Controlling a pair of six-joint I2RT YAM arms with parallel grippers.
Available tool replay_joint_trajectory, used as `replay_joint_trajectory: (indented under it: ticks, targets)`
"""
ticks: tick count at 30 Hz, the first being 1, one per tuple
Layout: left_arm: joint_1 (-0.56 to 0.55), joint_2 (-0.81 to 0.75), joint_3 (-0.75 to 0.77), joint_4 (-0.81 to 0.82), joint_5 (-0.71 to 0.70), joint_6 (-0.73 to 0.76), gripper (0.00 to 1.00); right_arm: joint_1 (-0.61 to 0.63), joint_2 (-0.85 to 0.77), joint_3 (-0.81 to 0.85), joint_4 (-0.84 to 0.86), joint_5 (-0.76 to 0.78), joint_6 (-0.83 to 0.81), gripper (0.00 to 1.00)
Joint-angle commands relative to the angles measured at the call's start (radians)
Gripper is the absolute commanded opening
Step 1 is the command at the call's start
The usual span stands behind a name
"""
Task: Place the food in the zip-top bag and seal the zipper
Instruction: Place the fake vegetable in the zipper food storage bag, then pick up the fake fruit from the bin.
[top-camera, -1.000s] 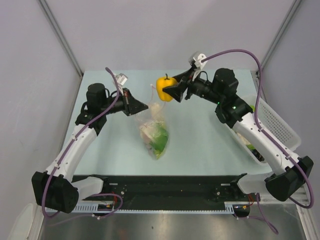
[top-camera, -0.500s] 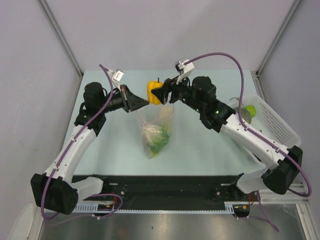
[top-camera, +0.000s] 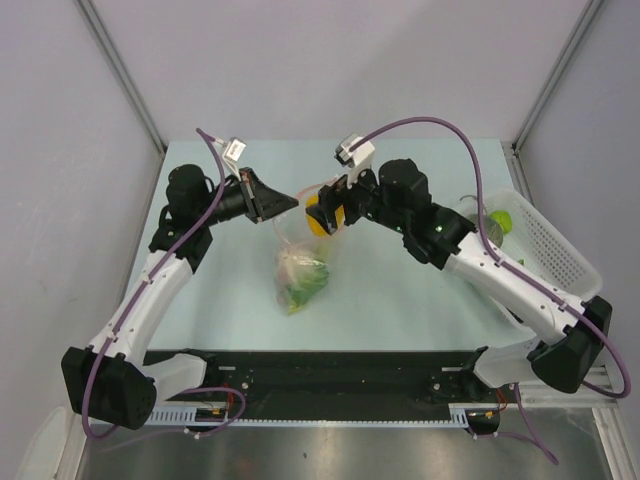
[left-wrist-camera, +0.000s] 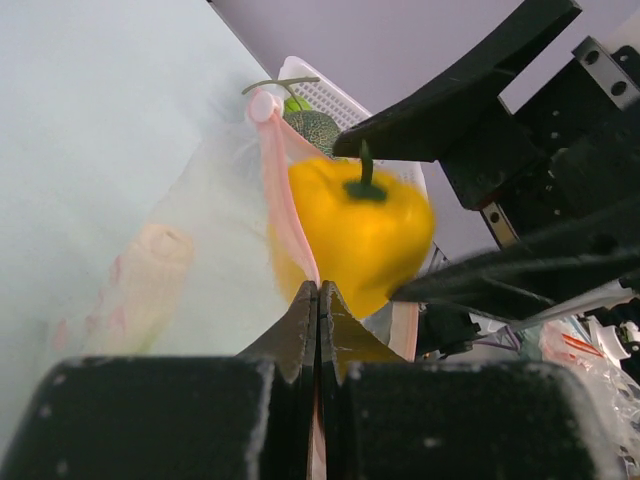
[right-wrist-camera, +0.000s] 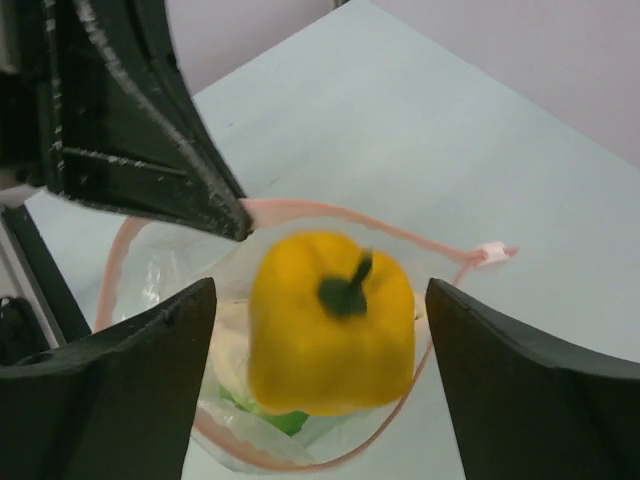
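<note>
The zip-top bag (top-camera: 300, 262) hangs upright over the table with its mouth held wide. My left gripper (top-camera: 287, 204) is shut on the bag's pink zipper (left-wrist-camera: 285, 215) strip at the rim. A yellow toy pepper (right-wrist-camera: 330, 320) sits blurred in the bag's mouth (right-wrist-camera: 170, 270), between the spread fingers of my right gripper (right-wrist-camera: 318, 295), which is open and touches it on neither side. Pale and green food (top-camera: 298, 275) lies at the bottom of the bag. The white slider (right-wrist-camera: 492, 252) is at the far end of the zipper (right-wrist-camera: 300, 205).
A white latticed basket (top-camera: 555, 250) stands at the table's right edge with a green fruit (top-camera: 500, 222) in it. My left gripper's black finger (right-wrist-camera: 150, 130) is close to my right gripper over the bag. Grey walls enclose the table.
My right gripper carried the yellow pepper left and down to the bag's mouth, then opened wider, letting the pepper go. The left gripper stayed shut on the rim and lifted the bag slightly.
</note>
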Motion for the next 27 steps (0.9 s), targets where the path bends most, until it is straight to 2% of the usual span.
replay_joint_trajectory:
  ticks: [1, 4, 8, 10, 11, 12, 14, 17, 18, 19, 24, 25, 26, 27]
  targets:
    - [-0.007, -0.04, 0.012, 0.043, 0.01, 0.013, 0.0, -0.03, -0.103, 0.009, 0.022, -0.134, -0.067, 0.96]
    - [-0.007, -0.038, 0.01, 0.038, 0.007, 0.017, 0.0, -0.09, -0.137, 0.014, 0.05, -0.14, -0.067, 1.0]
    - [-0.007, -0.032, 0.018, 0.026, 0.007, 0.033, 0.0, -0.249, -0.157, 0.025, 0.007, -0.185, -0.047, 1.0]
    - [-0.007, -0.028, 0.021, 0.02, 0.009, 0.039, 0.0, -0.384, -0.164, 0.028, -0.034, -0.196, -0.055, 0.99]
    - [-0.007, -0.024, 0.027, 0.017, 0.009, 0.043, 0.0, -0.436, -0.164, 0.028, -0.08, -0.225, -0.05, 1.0]
    - [-0.009, -0.021, 0.03, 0.012, 0.007, 0.052, 0.0, -0.563, -0.167, 0.028, -0.106, -0.26, -0.05, 1.0]
    - [-0.009, -0.018, 0.033, 0.006, 0.004, 0.06, 0.0, -0.684, -0.157, 0.028, -0.184, -0.355, -0.055, 0.99]
    - [-0.01, -0.012, 0.033, -0.003, -0.002, 0.074, 0.0, -0.922, -0.123, 0.028, -0.284, -0.401, -0.052, 0.91]
    - [-0.01, -0.009, 0.035, -0.005, -0.003, 0.076, 0.0, -0.968, -0.111, 0.028, -0.307, -0.392, -0.038, 0.8]
    - [-0.01, -0.008, 0.033, -0.005, -0.003, 0.076, 0.0, -1.055, -0.099, 0.028, -0.33, -0.381, -0.032, 0.76]
    - [-0.01, 0.011, 0.044, -0.04, 0.0, 0.106, 0.0, -1.196, 0.035, 0.026, -0.45, -0.181, 0.054, 0.82]
    - [-0.01, 0.015, 0.047, -0.052, 0.003, 0.111, 0.0, -1.209, 0.056, 0.023, -0.448, -0.148, 0.127, 0.81]
    - [-0.01, 0.02, 0.055, -0.057, 0.003, 0.115, 0.0, -1.214, 0.081, 0.023, -0.445, -0.024, 0.161, 0.78]
    - [-0.01, 0.025, 0.058, -0.06, 0.003, 0.122, 0.0, -1.214, 0.133, 0.025, -0.444, 0.022, 0.19, 0.76]
